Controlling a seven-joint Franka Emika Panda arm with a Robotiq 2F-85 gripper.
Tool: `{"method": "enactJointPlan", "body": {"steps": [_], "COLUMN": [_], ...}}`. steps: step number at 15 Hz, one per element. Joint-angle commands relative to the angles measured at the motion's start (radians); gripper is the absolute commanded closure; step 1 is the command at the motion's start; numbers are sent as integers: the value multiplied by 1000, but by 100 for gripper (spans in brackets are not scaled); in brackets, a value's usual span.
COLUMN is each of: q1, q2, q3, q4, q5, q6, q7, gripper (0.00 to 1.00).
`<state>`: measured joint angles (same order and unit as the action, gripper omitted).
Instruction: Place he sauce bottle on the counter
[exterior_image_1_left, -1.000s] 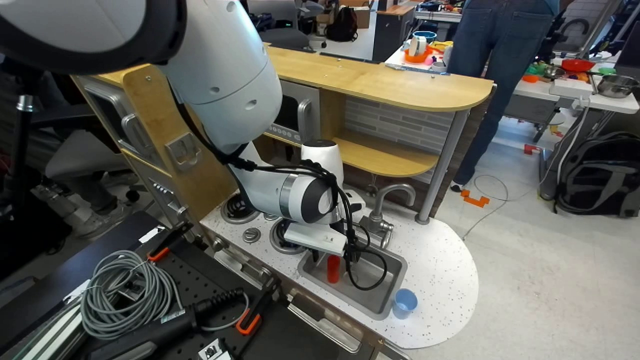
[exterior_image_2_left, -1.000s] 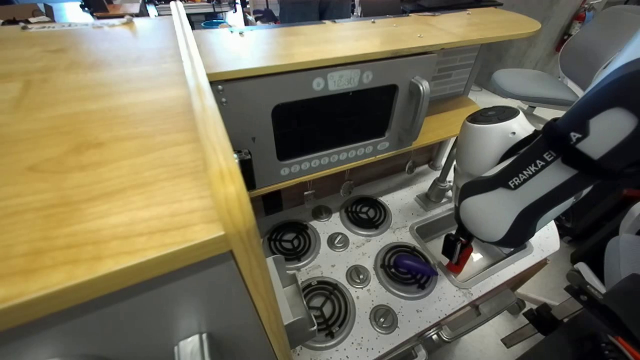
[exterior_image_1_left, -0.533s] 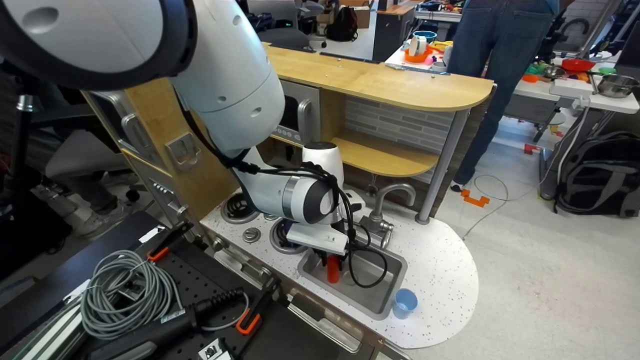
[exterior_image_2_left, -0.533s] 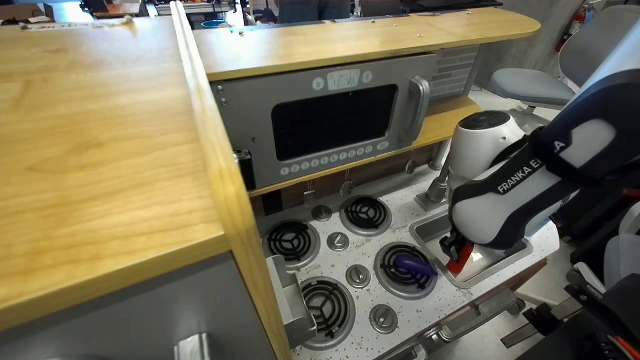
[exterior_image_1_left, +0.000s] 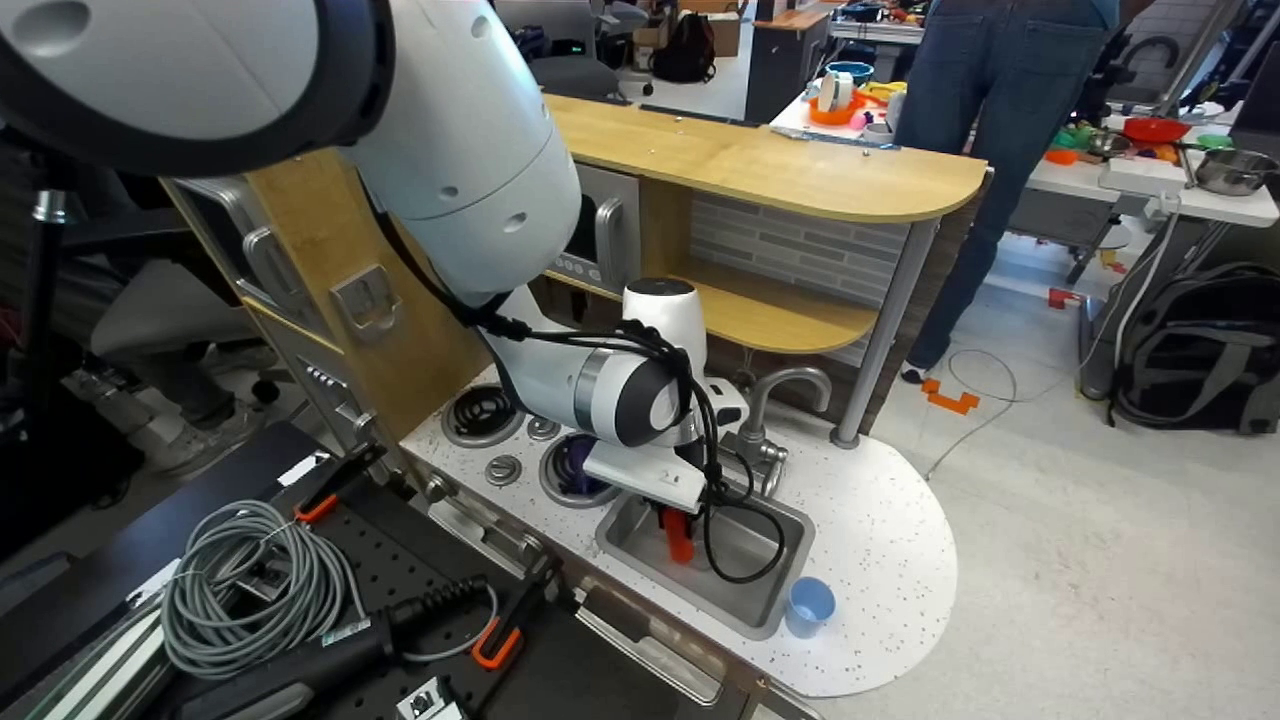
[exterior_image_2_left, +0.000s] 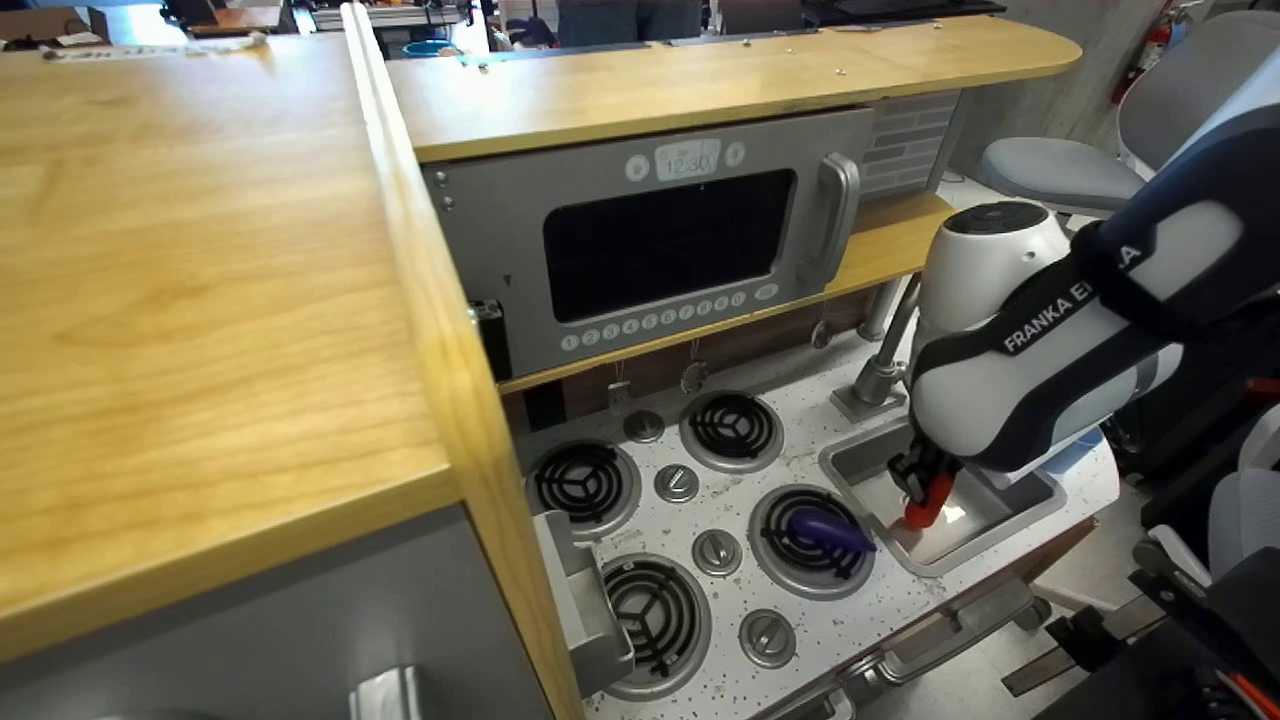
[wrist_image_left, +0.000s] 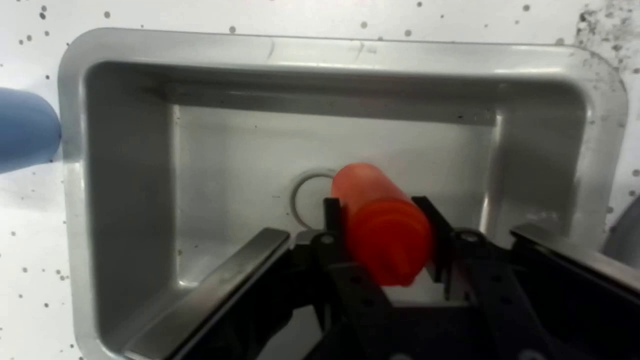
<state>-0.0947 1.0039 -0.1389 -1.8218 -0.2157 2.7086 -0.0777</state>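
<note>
1. Two black fingers of the gripper pinch the red bottle between them.
2. That bottle tilts over the floor of the sink; I cannot tell if they touch. It is not yet set on the counter.
3. The wrist view shows its pointed cap and part of a ring in the sink floor. In an exterior view the arm hides the top of the bottle.
4. A blue cup stands just beside the sink in an exterior view; the wrist view shows part of it.
5. A purple thing lies on a burner in an exterior view.
</note>
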Motion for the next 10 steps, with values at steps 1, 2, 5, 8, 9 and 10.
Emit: {"method": "enactJointPlan", "body": {"steps": [1, 2, 5, 8, 9, 10], "q1": [-74, -88, -119, -132, -131, -131], "q2": [-123, -138, -171, -203, -207, -206], "q3": [47, 49, 48, 28, 17, 7], "q4": [-79, -76, -59, -41, -32, -20], "q5": [63, 79, 114, 136, 143, 148], "q6": [0, 6, -3, -7, -8, -10], "q7": [-48, -49, -45, -19, -2, 16], "gripper": [87, 87, 87, 87, 87, 87]}}
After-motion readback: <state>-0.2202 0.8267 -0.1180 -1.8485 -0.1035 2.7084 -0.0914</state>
